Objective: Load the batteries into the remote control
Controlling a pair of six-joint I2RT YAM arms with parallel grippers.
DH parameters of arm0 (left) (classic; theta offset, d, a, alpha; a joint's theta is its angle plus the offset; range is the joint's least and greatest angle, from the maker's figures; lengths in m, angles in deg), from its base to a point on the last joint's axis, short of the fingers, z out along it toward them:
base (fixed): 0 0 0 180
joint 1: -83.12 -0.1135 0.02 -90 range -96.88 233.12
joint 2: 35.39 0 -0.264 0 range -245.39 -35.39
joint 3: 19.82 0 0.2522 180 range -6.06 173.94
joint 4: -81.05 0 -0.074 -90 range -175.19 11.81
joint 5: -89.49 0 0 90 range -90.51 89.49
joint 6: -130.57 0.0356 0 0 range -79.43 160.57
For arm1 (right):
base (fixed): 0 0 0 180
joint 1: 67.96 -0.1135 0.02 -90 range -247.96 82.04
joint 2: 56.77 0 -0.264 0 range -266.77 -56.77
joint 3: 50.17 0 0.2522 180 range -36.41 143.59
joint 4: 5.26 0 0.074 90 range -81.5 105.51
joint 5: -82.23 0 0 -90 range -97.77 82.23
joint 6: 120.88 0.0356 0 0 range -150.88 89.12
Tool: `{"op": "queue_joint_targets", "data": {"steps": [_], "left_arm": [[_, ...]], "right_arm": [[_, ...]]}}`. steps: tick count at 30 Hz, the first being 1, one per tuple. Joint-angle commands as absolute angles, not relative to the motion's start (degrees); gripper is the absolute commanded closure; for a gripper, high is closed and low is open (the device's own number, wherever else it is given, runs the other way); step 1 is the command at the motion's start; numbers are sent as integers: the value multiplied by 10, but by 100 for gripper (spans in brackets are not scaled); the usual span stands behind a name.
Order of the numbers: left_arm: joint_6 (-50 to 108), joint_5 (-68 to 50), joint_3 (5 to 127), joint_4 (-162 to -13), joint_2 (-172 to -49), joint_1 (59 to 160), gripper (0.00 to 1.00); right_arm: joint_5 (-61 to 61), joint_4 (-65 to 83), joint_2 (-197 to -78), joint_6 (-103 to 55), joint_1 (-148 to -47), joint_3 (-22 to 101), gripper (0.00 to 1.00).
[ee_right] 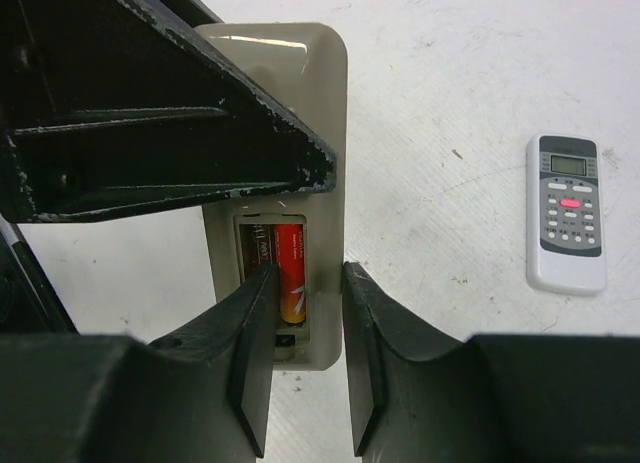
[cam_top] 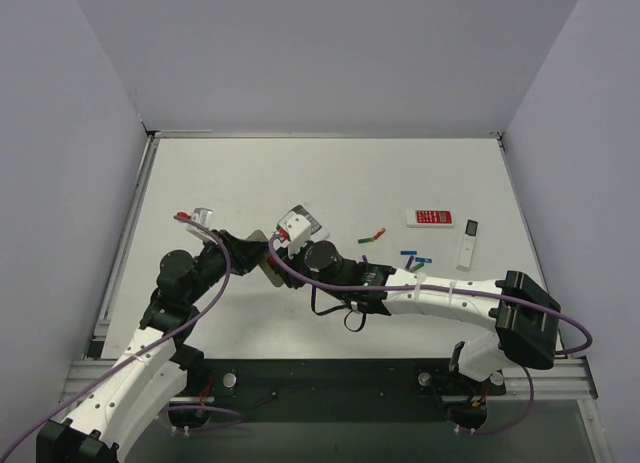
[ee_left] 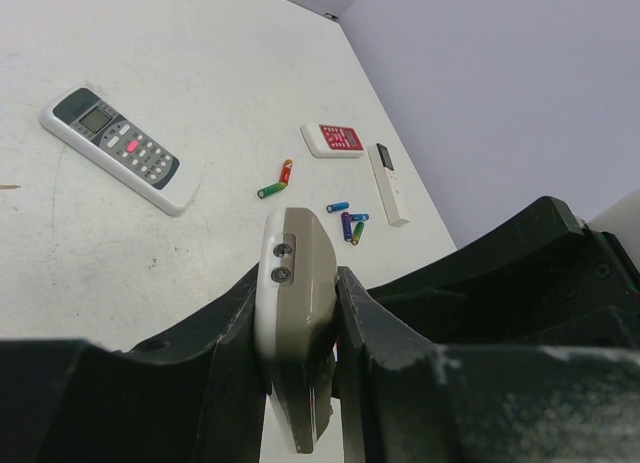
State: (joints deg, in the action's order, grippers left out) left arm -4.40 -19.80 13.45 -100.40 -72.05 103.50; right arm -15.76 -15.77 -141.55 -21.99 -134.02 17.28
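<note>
My left gripper [ee_left: 300, 333] is shut on the remote control [ee_left: 297, 273] and holds it edge-up above the table, tan-grey back showing. In the right wrist view its battery compartment [ee_right: 272, 278] is open, with one red battery [ee_right: 290, 268] lying in it. My right gripper [ee_right: 305, 283] is nearly closed, its fingertips straddling that battery, the left finger [ee_right: 252, 313] at the compartment's empty slot. In the top view both grippers meet at the remote [cam_top: 268, 266]. Loose batteries lie on the table: red, green and blue ones [cam_top: 412, 255].
A white remote with a dark button panel [ee_right: 567, 213] lies beside the grippers [ee_left: 120, 148]. A red flat remote [cam_top: 431, 217] and a slim white remote [cam_top: 470, 243] lie at the right. A wrist camera [cam_top: 195, 216] sits on the left arm. Walls enclose the table.
</note>
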Motion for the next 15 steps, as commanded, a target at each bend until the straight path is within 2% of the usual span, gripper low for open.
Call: {"op": "queue_joint_targets", "data": {"steps": [1, 5, 6, 8, 9, 11, 12, 15], "left_arm": [[-57, -237, 135, -1005, -702, 1039, 100], [-58, -228, 127, -1005, -703, 1039, 100], [-58, -224, 127, -1004, -703, 1039, 100], [-54, -215, 131, -987, -709, 1039, 100], [-50, -204, 135, -978, -712, 1038, 100], [-40, -194, 144, -953, -724, 1035, 100], [-37, -186, 146, -948, -729, 1034, 100], [-37, -182, 141, -948, -743, 1029, 100]], "right_arm": [[-249, -196, -1419, -201, -1320, 199, 98], [-235, -191, -1415, -188, -1312, 192, 95], [-218, -192, -1413, -194, -1312, 190, 85], [-200, -192, -1405, -209, -1312, 188, 75], [-175, -188, -1402, -214, -1312, 188, 64], [-158, -179, -1389, -222, -1309, 189, 54], [-148, -166, -1384, -225, -1307, 189, 43], [-129, -121, -1363, -228, -1299, 196, 30]]}}
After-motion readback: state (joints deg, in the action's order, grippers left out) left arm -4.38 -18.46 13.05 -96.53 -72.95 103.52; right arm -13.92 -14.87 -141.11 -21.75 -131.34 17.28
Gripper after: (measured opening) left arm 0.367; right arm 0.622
